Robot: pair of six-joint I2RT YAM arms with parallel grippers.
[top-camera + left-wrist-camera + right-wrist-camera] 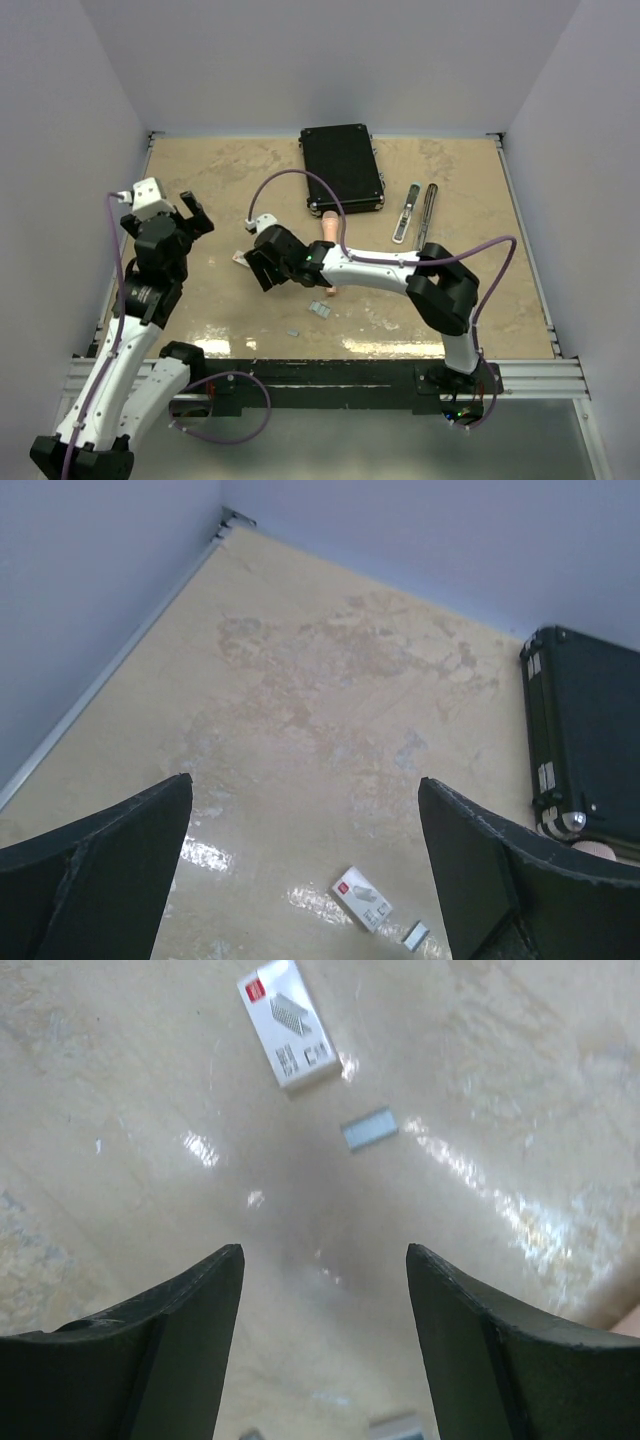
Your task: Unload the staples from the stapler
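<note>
1. Table [200,180]: a black case [343,167] lies at upper centre.
2. Left gripper [305,785]: wide open and empty, at the left, well apart from the work.
3. Right gripper [322,1260]: jaws apart with nothing between them, hovering mid-frame.
4. Pink stapler handle [328,228]: just below the case, partly hidden by the right arm.
5. Staples [368,1128]: loose strips on the table near a white box [288,1025]. Unloading looks mostly done; picking up a strip would call for lowering squarely over it.

Bright even overhead light, white glare on the glossy table [470,1160], soft shadows.

At least three staple strips [368,1128] — one white card [288,1028], one black case [342,167]
</note>
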